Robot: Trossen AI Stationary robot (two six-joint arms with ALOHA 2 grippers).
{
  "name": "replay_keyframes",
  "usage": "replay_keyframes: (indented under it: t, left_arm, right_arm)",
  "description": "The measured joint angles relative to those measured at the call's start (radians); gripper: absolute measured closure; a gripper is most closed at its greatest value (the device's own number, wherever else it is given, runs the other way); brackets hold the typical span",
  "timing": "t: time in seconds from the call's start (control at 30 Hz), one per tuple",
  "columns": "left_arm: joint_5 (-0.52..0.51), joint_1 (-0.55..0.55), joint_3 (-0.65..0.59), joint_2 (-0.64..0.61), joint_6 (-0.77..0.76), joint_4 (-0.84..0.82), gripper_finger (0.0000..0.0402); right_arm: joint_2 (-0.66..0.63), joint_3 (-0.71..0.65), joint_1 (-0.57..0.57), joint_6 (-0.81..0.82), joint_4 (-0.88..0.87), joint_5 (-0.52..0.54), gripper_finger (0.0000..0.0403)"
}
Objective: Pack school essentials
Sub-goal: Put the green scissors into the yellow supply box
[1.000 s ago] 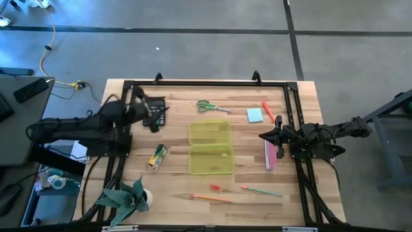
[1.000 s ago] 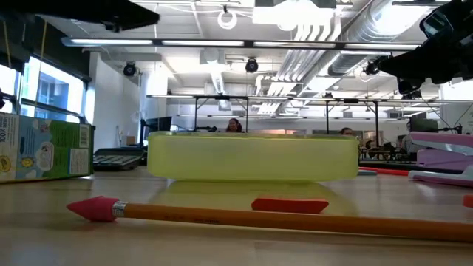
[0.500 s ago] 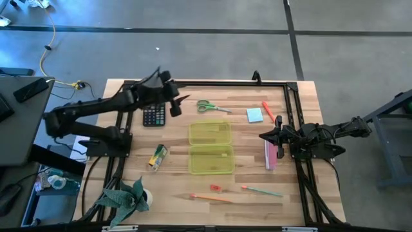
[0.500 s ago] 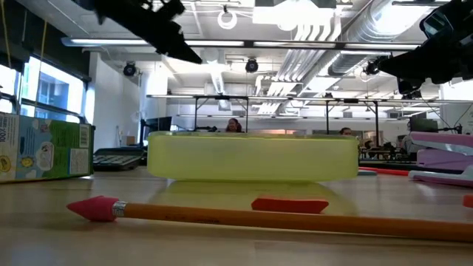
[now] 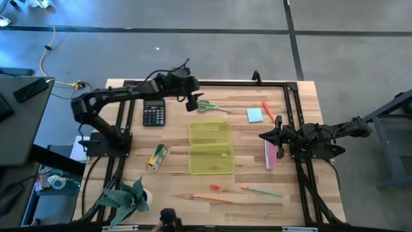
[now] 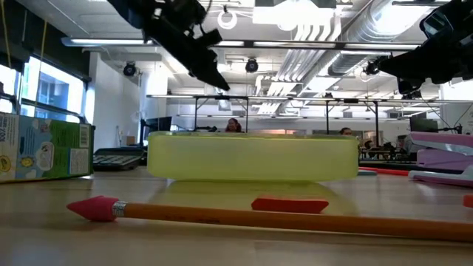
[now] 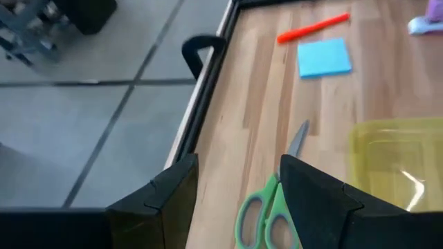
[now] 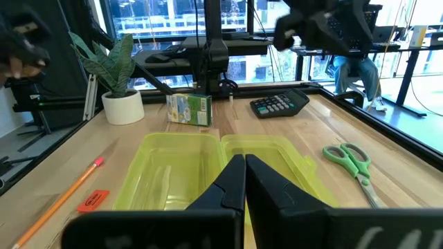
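Observation:
My left gripper (image 5: 192,101) hovers open just left of the green-handled scissors (image 5: 212,107), which lie flat near the far edge. In the left wrist view its fingers (image 7: 304,197) stand over the scissors' handles (image 7: 266,211) without touching. The blue sticky-note pad (image 5: 255,115) and red marker (image 5: 268,110) lie to the right. The green-yellow pack (image 5: 158,157) lies left of the open yellow case (image 5: 210,147). An orange pencil (image 5: 211,198), a tiny red piece (image 5: 215,188) and a green pencil (image 5: 262,191) lie near the near edge. My right gripper (image 5: 262,136) waits shut at the right.
A black calculator (image 5: 153,115) lies under the left arm. A pink stapler (image 5: 271,154) sits by the right gripper. A potted plant (image 5: 129,196) stands at the near left corner. A black frame (image 5: 212,83) runs along the table's edges.
My left arm has swung from the table's left edge, over the calculator, toward the right, and now hangs beside the scissors. Nothing on the table has moved.

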Motion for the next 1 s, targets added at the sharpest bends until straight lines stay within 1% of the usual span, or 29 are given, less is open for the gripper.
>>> replay_keyframes:
  t: [0.23,0.4,0.63,1.0]
  left_arm:
    - [0.003,0.009,0.064,0.153,-0.003,-0.021,0.0209]
    - [0.005,0.008,0.079,0.226,-0.003,-0.035,0.0209]
    - [0.022,0.014,0.078,0.297,0.011,-0.034,0.0209]
    - [0.029,0.032,0.078,0.35,0.014,-0.025,0.0214]
  right_arm:
    - [0.0,0.0,0.0,0.0,0.0,0.0,0.0403]
    - [0.0,0.0,0.0,0.0,0.0,0.0,0.0403]
    - [0.0,0.0,0.0,0.0,0.0,0.0,0.0403]
    - [0.0,0.0,0.0,0.0,0.0,0.0,0.0403]
